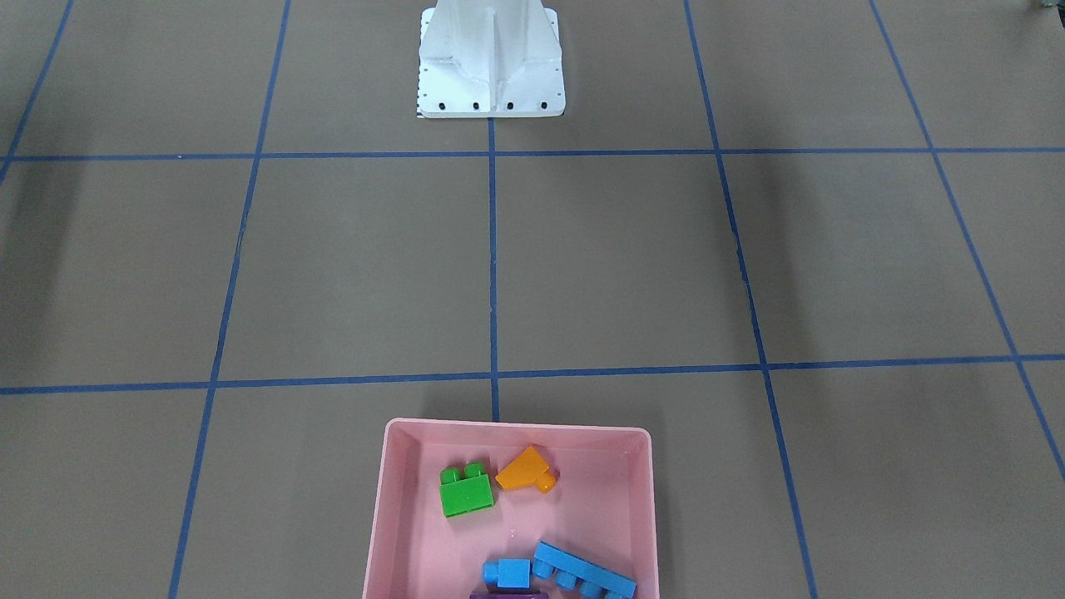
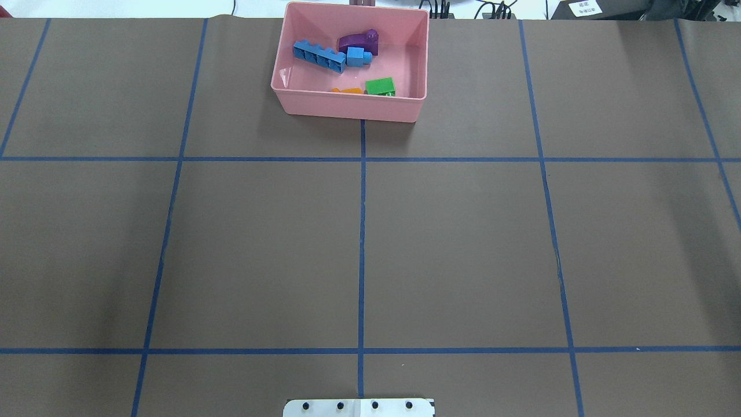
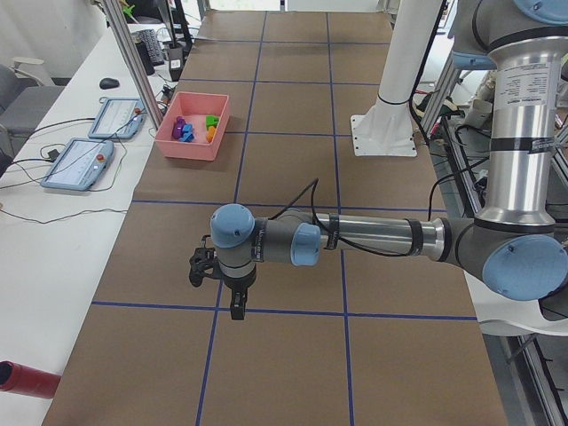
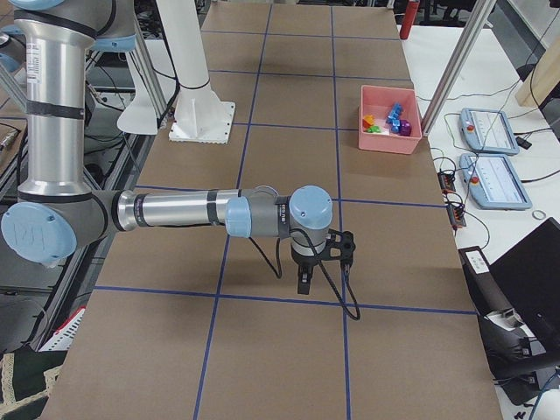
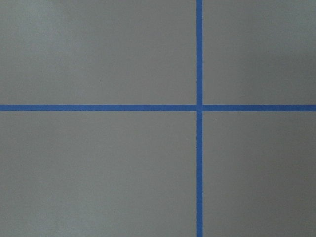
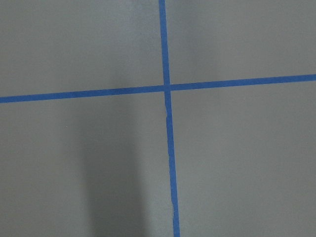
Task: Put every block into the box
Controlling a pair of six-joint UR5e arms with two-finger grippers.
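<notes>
The pink box [image 2: 347,107] is sitting at the middle of the worktop [image 2: 463,243] edge farthest from the white base [image 2: 359,407], and all five blocks are lying inside it. The long blue bar [image 2: 318,56], the small blue cube [image 2: 356,57] and the purple block [image 2: 356,41] are clustering toward the box wall away from the robot, the cube just beside the bar's end. The green block [image 2: 380,86] and the orange block [image 2: 347,90] are lying side by side near the wall on the robot's side. The left gripper [image 3: 236,309] and the right gripper [image 4: 304,282] are hanging fingers-down toward the worktop's left and right ends, well apart from the box. Whether either is spread or pressed together cannot be told from the side views.
</notes>
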